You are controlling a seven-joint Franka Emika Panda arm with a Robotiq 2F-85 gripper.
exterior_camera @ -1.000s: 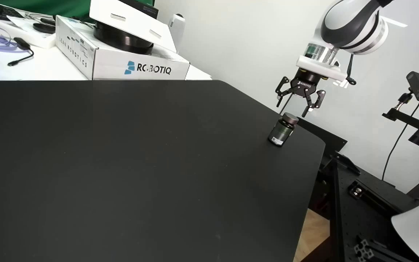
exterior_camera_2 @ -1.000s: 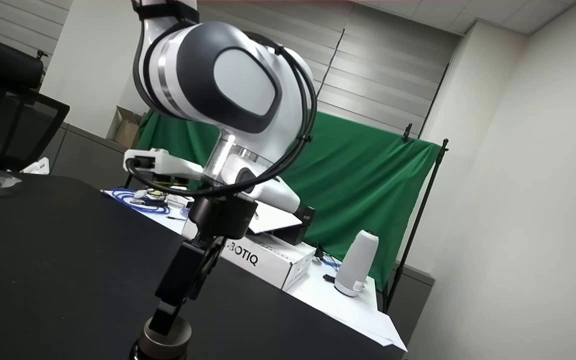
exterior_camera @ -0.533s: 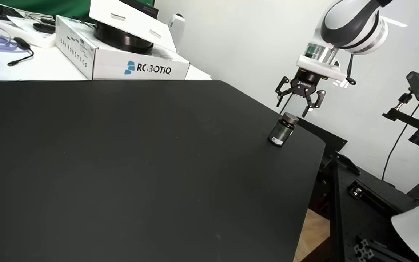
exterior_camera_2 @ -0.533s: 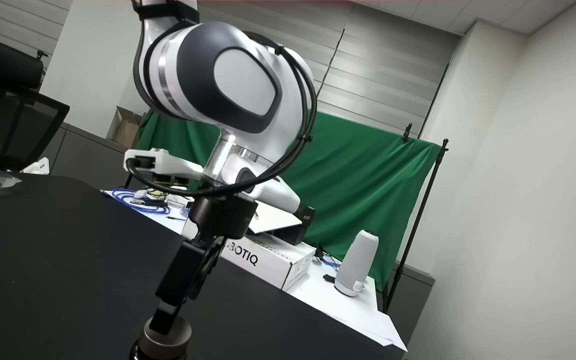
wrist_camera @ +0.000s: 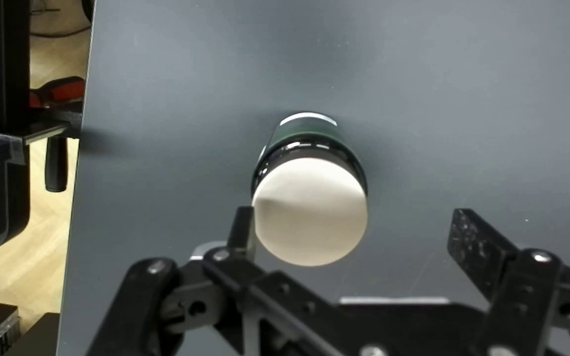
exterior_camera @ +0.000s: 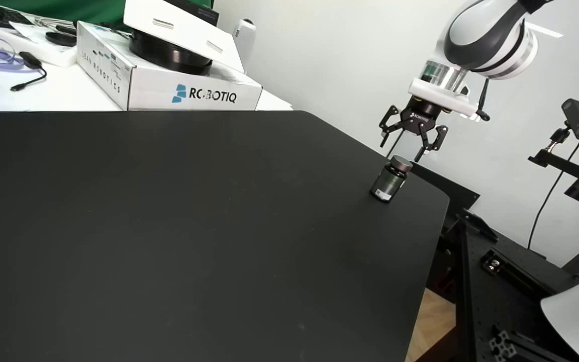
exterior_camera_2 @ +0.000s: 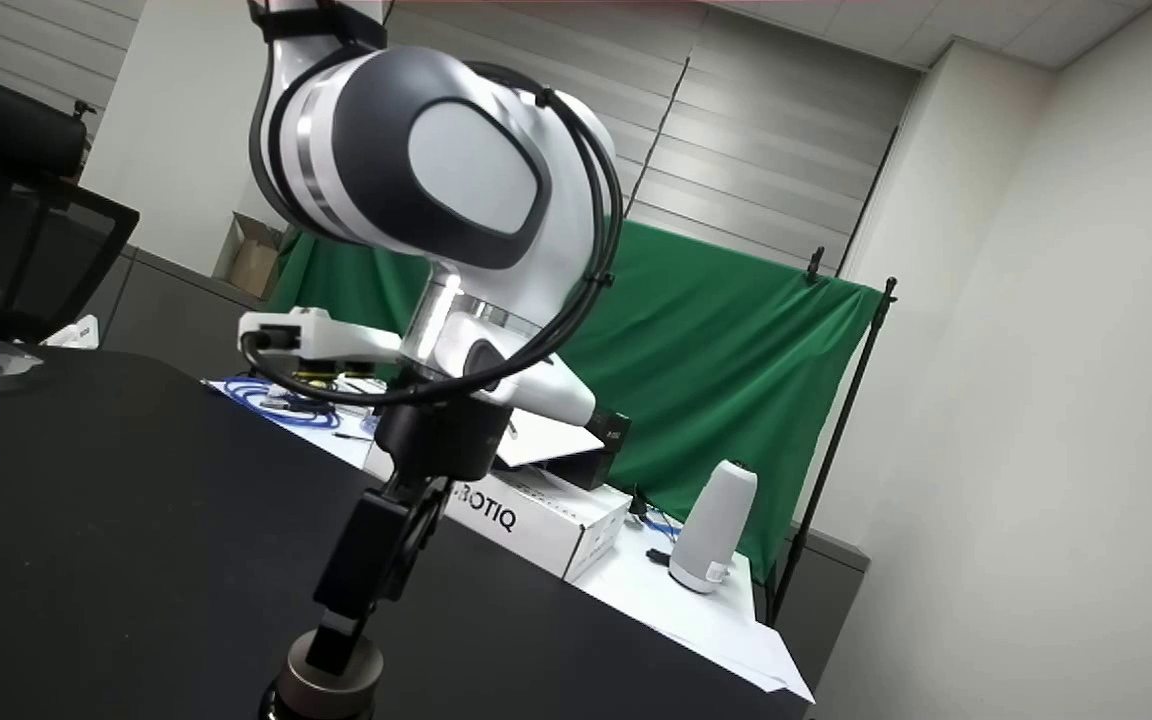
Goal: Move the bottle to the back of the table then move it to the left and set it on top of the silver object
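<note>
Wrist view: the bottle (wrist_camera: 309, 198) stands on the counter (wrist_camera: 176, 99), toward its left edge, the jaws spread wide above it. In both exterior views a box (exterior_camera: 154, 88) lies beyond the far edge.

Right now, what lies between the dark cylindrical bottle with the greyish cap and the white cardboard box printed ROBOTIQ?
In an exterior view, only a bare stretch of the flat matte black tabletop shows between the bottle and the box.
</note>
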